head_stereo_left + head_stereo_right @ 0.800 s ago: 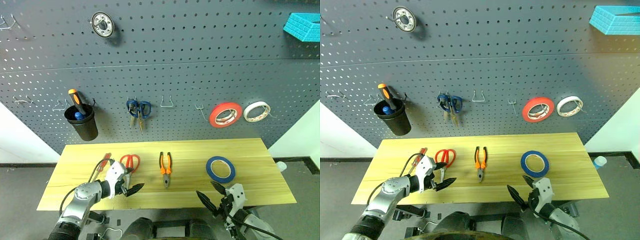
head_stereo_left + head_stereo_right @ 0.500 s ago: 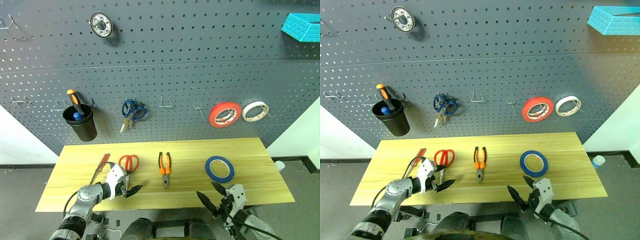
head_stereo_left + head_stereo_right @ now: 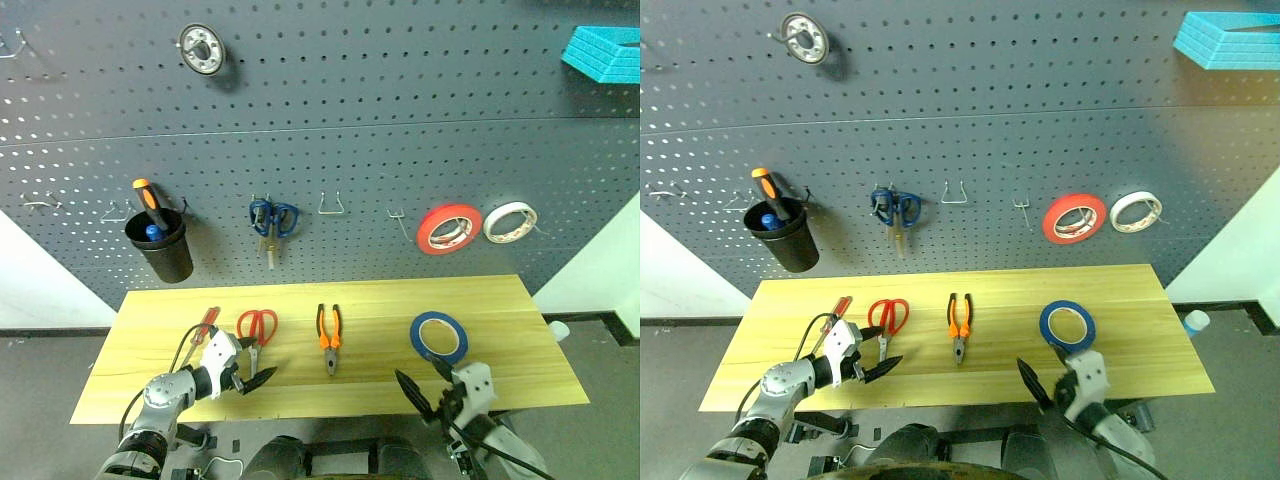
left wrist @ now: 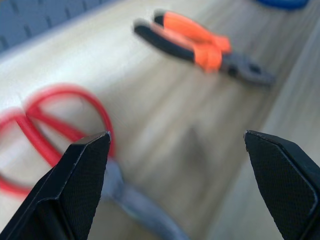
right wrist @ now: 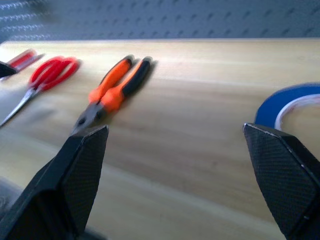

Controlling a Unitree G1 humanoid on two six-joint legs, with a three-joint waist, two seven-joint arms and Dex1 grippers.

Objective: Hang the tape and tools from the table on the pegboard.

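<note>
- No brand, label or writing can be read on any tool, roll or panel.
- On the table, four loose things in a row: one slim red-handled screwdriver furthest left, one pair of red-handled scissors just beside it, one pair of orange-and-black pliers near the middle, and one blue tape roll lying flat towards the right.
- On the pegboard above the table, three rolls or rings: a red-orange roll and a white roll side by side on hooks at the right, and a metal ring high on the left.
- One pair of blue-handled scissors hangs left of centre, blades down.
- One black cup hangs at the left, holding an orange-and-black screwdriver and something blue.
- One teal block sits at the upper right corner.
- Several wire hooks stand bare, among them a wide hook near the middle.
- Left gripper: jaws released and spread wide, holding nothing, over the near part of the table just in front of the red-handled scissors; the left wrist view shows the scissors' loops and blades close before its fingers.
- Right gripper: jaws likewise spread, empty, at the table's near edge just in front of the blue tape roll; its wrist view has the roll beside one finger and the pliers beyond the other.
</note>
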